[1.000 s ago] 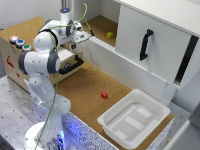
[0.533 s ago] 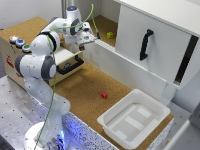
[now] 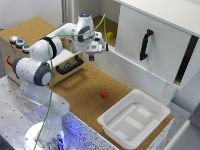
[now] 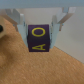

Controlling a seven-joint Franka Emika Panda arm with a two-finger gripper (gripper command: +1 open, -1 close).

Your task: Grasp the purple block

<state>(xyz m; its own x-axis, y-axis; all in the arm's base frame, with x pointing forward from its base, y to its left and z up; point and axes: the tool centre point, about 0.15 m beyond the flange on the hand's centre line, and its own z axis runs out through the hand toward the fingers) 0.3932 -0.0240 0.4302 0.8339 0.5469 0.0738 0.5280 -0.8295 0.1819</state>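
Block: the purple block (image 4: 39,38), yellow letters on its faces, sits between the gripper's (image 4: 40,31) two fingers in the wrist view. In the exterior view it can be made out just below the gripper's fingers; the gripper (image 3: 98,49) is in the upper middle of that frame, held above the cork board.
Pincer: a finger (image 4: 21,31) stands flush against each side of the block, so it looks closed on the block. The block is clear of the surface.
Step in hand: judged to be carrying the grasped block. To do it well, keep the squeeze square on the two flat side faces, with no twist of the wrist, and move steadily so the block does not rotate out.
Surroundings: a small red block (image 3: 104,95) lies on the cork floor (image 3: 85,92) in mid frame, well apart from the gripper. A white tray (image 3: 134,118) sits lower right. A wooden drawer box (image 3: 30,50) with a black handle (image 3: 69,65) is at left, with coloured buttons (image 3: 18,42) on top.
Obstacles: a white cabinet door (image 3: 150,47) with its own black handle stands just to the right of the gripper, and a yellow-green cable (image 3: 102,22) loops near the wrist. A sideways swing toward the exterior view's right could, I judge, brush the door.
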